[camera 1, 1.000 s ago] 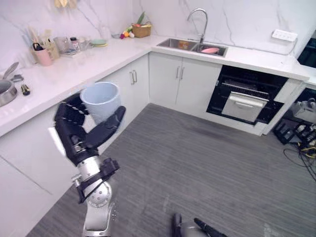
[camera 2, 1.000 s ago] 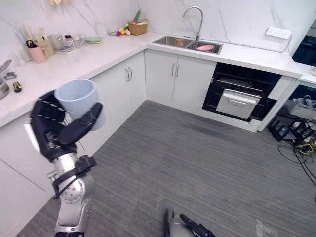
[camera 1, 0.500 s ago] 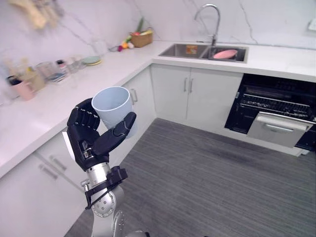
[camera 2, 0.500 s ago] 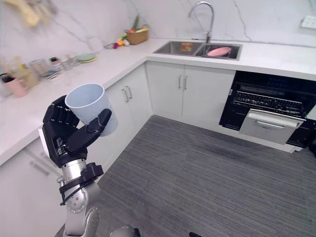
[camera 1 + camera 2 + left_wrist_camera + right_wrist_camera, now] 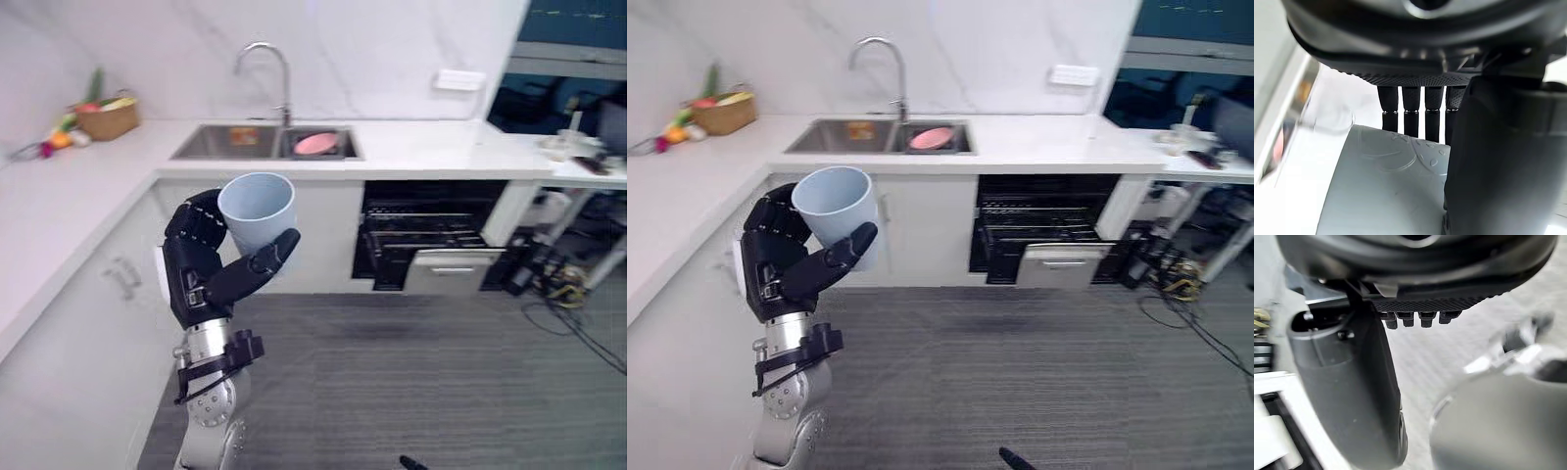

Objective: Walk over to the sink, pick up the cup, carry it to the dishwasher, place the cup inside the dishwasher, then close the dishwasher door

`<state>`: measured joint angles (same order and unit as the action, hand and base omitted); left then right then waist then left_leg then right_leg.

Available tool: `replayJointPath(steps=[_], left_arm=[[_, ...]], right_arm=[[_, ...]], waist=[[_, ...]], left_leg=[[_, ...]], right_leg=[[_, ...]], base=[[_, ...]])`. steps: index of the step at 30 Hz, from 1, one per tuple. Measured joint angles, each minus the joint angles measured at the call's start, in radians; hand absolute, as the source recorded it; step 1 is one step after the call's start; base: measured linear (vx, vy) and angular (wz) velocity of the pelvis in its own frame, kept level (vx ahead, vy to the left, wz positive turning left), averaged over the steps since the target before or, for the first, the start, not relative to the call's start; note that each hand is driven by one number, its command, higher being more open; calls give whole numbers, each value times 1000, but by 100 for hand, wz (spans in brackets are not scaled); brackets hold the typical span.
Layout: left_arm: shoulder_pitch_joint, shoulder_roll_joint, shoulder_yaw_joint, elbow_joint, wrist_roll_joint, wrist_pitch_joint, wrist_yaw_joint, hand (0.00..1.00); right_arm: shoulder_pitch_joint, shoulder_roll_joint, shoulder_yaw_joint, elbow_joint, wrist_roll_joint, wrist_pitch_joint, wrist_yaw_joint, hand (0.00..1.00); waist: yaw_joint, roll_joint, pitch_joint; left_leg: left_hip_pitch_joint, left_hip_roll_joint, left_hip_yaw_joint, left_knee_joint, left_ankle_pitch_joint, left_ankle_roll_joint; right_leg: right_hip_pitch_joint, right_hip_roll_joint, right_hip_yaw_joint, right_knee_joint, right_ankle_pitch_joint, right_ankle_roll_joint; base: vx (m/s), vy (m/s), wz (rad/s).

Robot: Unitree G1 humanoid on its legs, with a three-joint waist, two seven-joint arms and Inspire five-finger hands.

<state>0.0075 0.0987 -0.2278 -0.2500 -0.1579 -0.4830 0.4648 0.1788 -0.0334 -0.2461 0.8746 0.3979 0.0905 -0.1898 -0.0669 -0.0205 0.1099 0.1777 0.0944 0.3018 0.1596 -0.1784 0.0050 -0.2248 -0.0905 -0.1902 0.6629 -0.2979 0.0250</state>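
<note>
Cup (image 5: 257, 211) stands upright in the left robot hand (image 5: 199, 269), with the fingers and thumb curled tight around its side.

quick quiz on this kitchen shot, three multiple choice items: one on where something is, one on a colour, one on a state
1. Where is the cup?
A. on the floor
B. in the left hand
C. on the counter

2. What colour is the dish lying in the sink?
A. pink
B. green
C. black

3. How is the cup oriented?
A. upside down
B. lying on its side
C. upright, mouth up

Answers:
1. B: the dark fingers and thumb are curled round the cup's wall, which the left wrist view shows from close up.
2. A: a pink shape lies in the basin just right of the tap.
3. C: its open rim faces up, above the fingers.
</note>
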Motion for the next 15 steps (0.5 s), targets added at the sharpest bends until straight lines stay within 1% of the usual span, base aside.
replayJointPath(steps=[1, 2, 3, 4, 5, 6, 7, 8, 9, 10, 11, 12, 13, 14, 15], left_arm=[[-15, -3, 0, 18, 0, 1, 5, 0], [-24, -4, 6, 34, -3, 9, 8, 0], [-25, -4, 6, 38, -9, 13, 7, 0], [-24, -4, 5, 34, -7, 13, 4, 0], [-21, -4, 6, 38, -5, 8, 2, 0], [-1, -42, 9, 45, -3, 15, 1, 0], [-2, -55, -2, 46, 2, 17, -7, 0], [-4, -62, -5, 46, 5, 17, -8, 0], [-5, -66, -10, 46, 14, 17, -8, 0], [1, -68, -14, 46, 33, 17, -5, 0], [9, -77, -14, 45, 41, 18, -4, 0], [11, -92, -17, 29, 42, 21, -4, 0], [27, -100, -18, 1, 43, 15, 0, 0], [71, -123, -17, -25, 42, 11, 13, 0], [88, -126, -17, -34, 43, 9, 14, 0]], right_arm=[[0, 1, 0, -2, 0, -8, -6, 100], [4, 5, 2, -8, 0, -18, -16, 100], [26, 6, 18, -38, -1, -27, -31, 100], [58, 10, 39, -68, -10, -35, -42, 100], [72, 12, 45, -74, -14, -38, -44, 100], [68, -18, 40, -85, -24, -37, -41, 100], [67, -25, 55, -111, -43, -38, -51, 100], [66, -23, 57, -123, -46, -38, -54, 100], [65, -13, 57, -148, -43, -39, -54, 100], [69, 3, 55, -183, -42, -40, -53, 100], [74, 8, 53, -206, -43, -40, -54, 100], [94, 14, 55, -246, -46, -43, -56, 100], [126, 20, 64, -290, -49, -45, -52, 100], [142, 11, 75, -314, -47, -48, -49, 100], [145, 5, 79, -323, -52, -50, -51, 100]], waist=[[-6, 3, 2], [-11, 6, 4], [-11, 9, 7], [-7, -16, 1], [-5, -11, 4], [-8, 34, 8], [-4, 54, 7], [-5, 55, 8], [-6, 50, 11], [-1, 42, 26], [13, 72, 33], [22, 74, 39], [30, 52, 35], [34, 98, 32], [33, 115, 22]], left_leg=[[16, 10, 4, -4, 0, -1], [47, 22, 14, -7, -3, -4], [93, 37, 28, -2, -26, -41], [143, 33, 56, 15, -76, -95], [168, 43, 65, 27, -105, -118], [185, 95, 86, 44, -134, -136], [182, 113, 109, 65, -135, -126], [182, 119, 121, 73, -134, -124], [183, 130, 129, 98, -131, -122], [158, 173, 138, 235, -116, -94], [102, 241, 125, 382, -95, -54], [21, 288, 89, 585, -53, 9], [-51, 315, 48, 769, 39, 45], [-142, 358, -51, 920, 116, 13], [-187, 361, -70, 960, 112, 6]], right_leg=[[-3, 8, -13, -76, 14, -2], [-3, 10, -31, -182, 62, -4], [7, 7, -48, -308, 158, -8], [27, -15, -77, -398, 352, -46], [34, -16, -92, -383, 389, -103], [39, 32, -99, -348, 357, -99], [25, 52, -92, -331, 318, -102], [14, 57, -93, -309, 293, -104], [1, 62, -99, -274, 254, -105], [25, 76, -112, -268, 220, -92], [53, 74, -139, -242, 176, -99], [51, 51, -147, -103, 101, -95], [80, 29, -144, -76, 25, -101], [111, 74, -144, -85, -1, -106], [124, 88, -143, -105, -1, -107]], base=[[299, -79, -22], [310, -109, -32], [412, -144, -46], [415, -149, -44], [397, -148, -47], [387, -192, -45], [349, -199, -41], [244, -177, -26], [141, -217, -28], [151, -211, -41], [228, -172, -42], [318, -72, -32], [288, -63, -28], [210, -76, -28], [255, -40, -27]])
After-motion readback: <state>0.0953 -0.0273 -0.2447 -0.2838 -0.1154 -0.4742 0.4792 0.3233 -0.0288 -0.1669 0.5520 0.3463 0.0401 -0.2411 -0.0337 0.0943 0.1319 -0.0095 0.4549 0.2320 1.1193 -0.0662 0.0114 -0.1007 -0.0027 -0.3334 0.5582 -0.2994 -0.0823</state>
